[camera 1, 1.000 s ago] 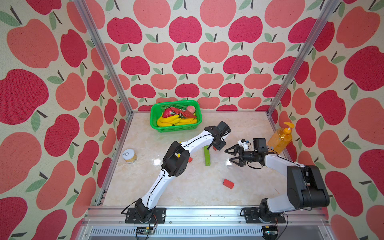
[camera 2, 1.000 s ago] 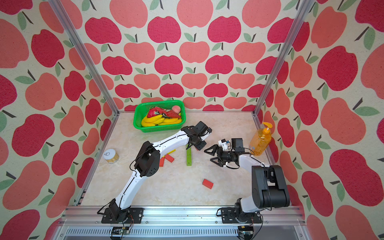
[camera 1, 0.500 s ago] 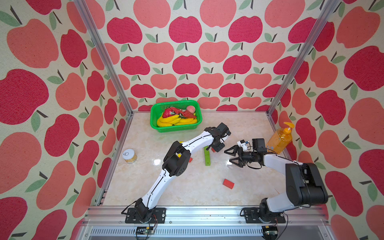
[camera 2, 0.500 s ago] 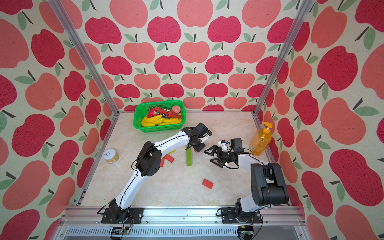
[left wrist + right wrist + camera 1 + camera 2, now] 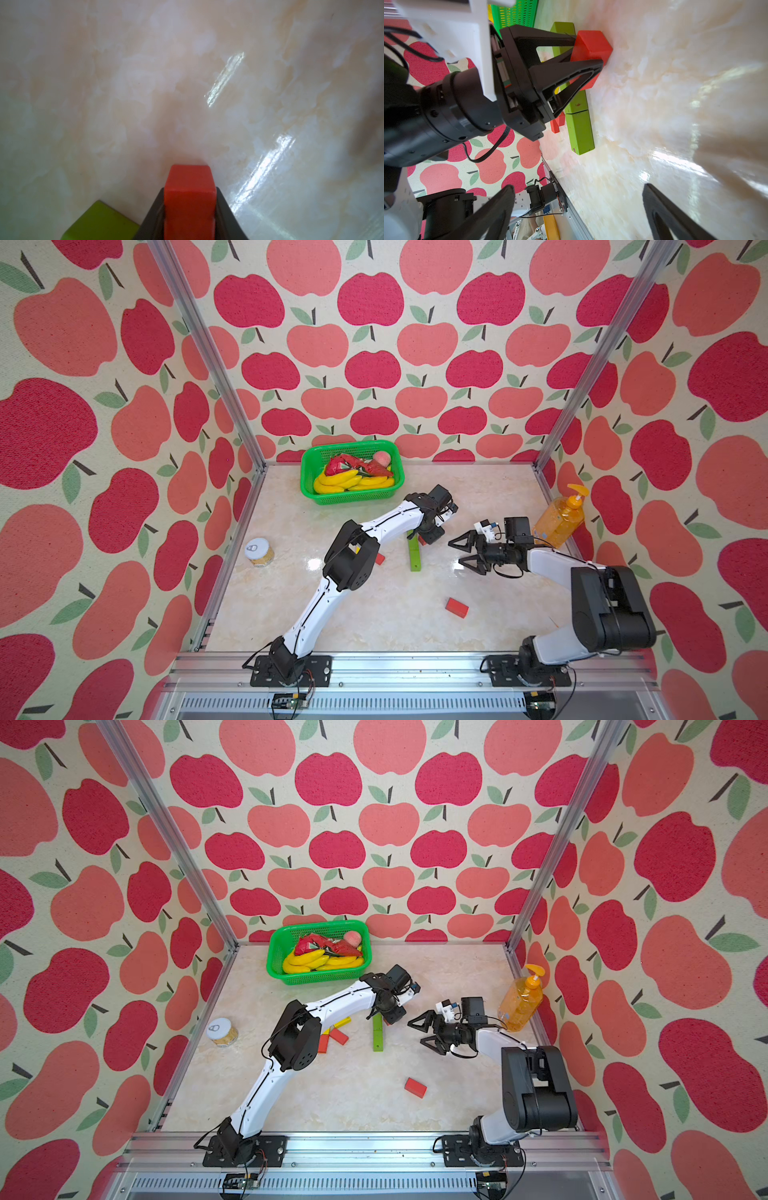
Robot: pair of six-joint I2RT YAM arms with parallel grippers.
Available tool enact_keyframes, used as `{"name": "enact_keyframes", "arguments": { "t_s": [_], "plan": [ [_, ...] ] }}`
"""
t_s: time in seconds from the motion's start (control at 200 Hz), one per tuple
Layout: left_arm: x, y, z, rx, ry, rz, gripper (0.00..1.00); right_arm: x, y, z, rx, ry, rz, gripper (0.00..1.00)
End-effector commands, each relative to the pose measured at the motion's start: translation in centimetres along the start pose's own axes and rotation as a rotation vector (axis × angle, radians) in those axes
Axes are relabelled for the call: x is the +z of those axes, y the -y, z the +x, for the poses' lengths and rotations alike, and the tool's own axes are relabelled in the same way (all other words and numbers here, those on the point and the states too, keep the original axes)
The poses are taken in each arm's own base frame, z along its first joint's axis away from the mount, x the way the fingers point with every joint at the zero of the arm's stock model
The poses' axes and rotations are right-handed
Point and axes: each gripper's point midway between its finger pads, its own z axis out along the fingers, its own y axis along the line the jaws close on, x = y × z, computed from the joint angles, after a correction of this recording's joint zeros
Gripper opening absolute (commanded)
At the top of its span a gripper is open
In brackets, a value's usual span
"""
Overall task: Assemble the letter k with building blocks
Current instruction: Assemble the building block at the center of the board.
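Note:
My left gripper is shut on a red block. It holds the block low at the table, right beside the far end of a straight row of green blocks laid end to end. My right gripper hovers open and empty to the right of that row. A loose red block lies nearer the front. Two red blocks and a yellow one lie by the left arm's elbow, partly hidden.
A green basket of toy bananas and other food stands at the back. An orange soap bottle stands by the right wall, just behind my right wrist. A small lidded can sits near the left wall.
My left gripper has shifted slightly toward the far end of the green row, with the red block still in it. The right arm has barely moved.

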Motion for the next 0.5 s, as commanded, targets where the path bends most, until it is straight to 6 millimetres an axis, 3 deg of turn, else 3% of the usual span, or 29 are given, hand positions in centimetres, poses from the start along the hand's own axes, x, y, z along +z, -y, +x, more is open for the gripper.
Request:
{"name": "enact_keyframes", "arguments": {
  "t_s": [0.0,0.335,0.49],
  "plan": [
    [-0.49,0.22,0.43,0.008,-0.007,0.016,0.13,-0.01,-0.44,-0.48,-0.022,0.007,0.005,0.99],
    [-0.37,0.0,0.68,0.008,-0.013,0.005,0.14,0.03,-0.41,-0.43,-0.022,0.005,0.006,0.99],
    [-0.31,-0.33,0.61,0.011,-0.009,-0.014,0.34,0.05,-0.41,-0.43,-0.022,0.005,0.005,0.99]
  ]
}}
